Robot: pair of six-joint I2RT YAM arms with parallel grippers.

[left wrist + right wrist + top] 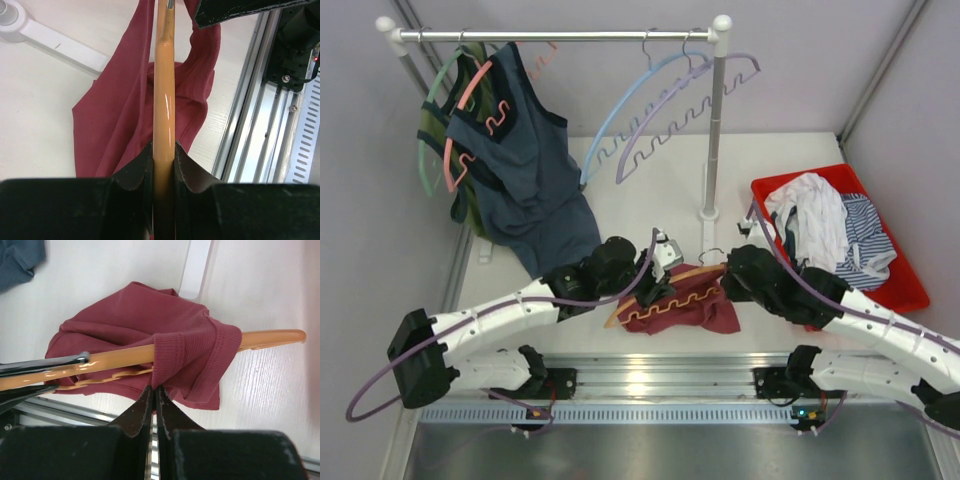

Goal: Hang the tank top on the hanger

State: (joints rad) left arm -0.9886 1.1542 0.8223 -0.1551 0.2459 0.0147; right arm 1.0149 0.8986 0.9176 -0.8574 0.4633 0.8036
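Note:
The maroon tank top lies bunched on the table between my arms, partly draped over the orange hanger. My left gripper is shut on one arm of the hanger; in the left wrist view the orange bar runs straight out from between the fingers over the tank top. My right gripper is shut on a fold of the tank top just below the hanger bar, as the right wrist view shows. One strap wraps the bar; the hanger tip sticks out bare.
A clothes rack stands behind, its pole base near the hanger. A dark blue-grey tank top hangs at the left, with light blue and purple hangers on the rail. A red bin of clothes sits right. A metal rail edges the table.

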